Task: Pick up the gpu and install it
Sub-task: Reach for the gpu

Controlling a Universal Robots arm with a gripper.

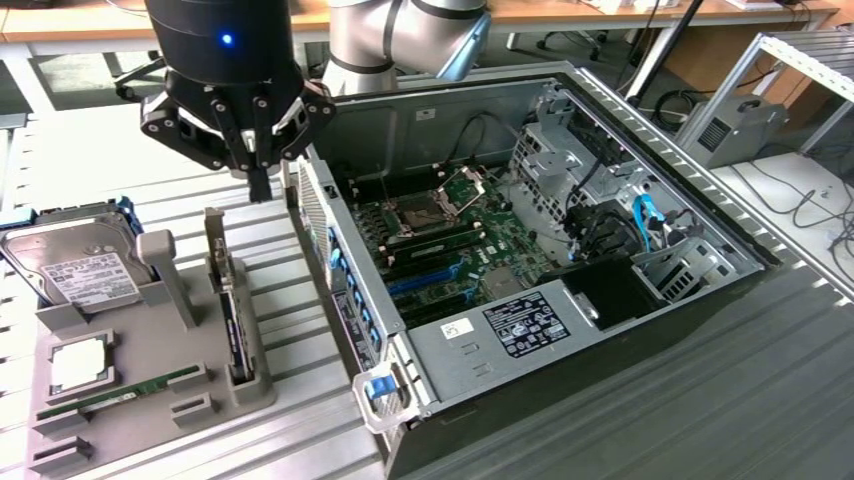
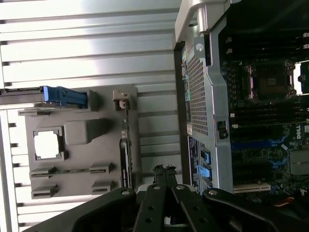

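Above the strip of desk (image 1: 80, 160) between the grey tray (image 1: 147, 410) and the open case (image 1: 320, 215), the gripper (image 1: 260, 188) hangs with its fingers pressed together and nothing between them, clear of everything below. The gpu (image 1: 235, 310) stands on edge in the tray's slot nearest the case, its silver bracket upright at the far end, just to the side of the gripper and untouched. On the same tray, further to the exterior view's left, sit the hard drive (image 1: 78, 268), a CPU (image 1: 80, 362) and a RAM stick (image 1: 120, 397).
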